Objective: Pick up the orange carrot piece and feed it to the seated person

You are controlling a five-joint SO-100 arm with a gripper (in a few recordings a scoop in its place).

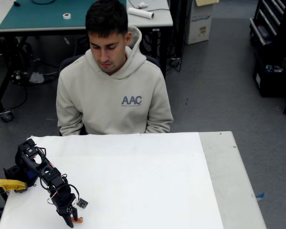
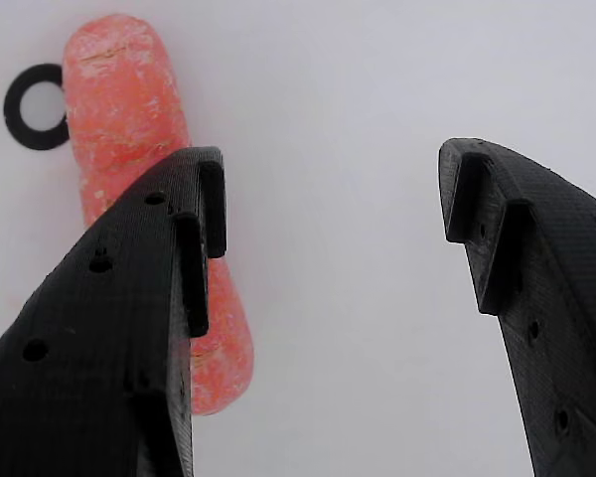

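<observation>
The black arm [image 1: 43,174] was folded low over the near left corner of the white tabletop [image 1: 133,181], its forearm sloping down so the pincer [image 1: 69,220] pointed at the surface near the front edge. In the wrist view the pincer [image 2: 333,214] stood open, its two black fingers [image 2: 129,298] spread wide with bare white tabletop [image 2: 358,99] between them.

The orange carrot piece [image 2: 119,109] lay on the tabletop just outside the left finger, partly hidden behind it, not between the fingers. It looked like a stubby cylinder with rounded ends, bright orange mottled with pale streaks. A black ring [image 2: 20,106] lay touching its far end. In the fixed view the carrot [image 1: 78,220] showed as a small orange spot just beside the pincer tip.

The seated person [image 1: 114,90] in a beige hoodie sat well beyond the pincer, behind the far edge, head bowed.
</observation>
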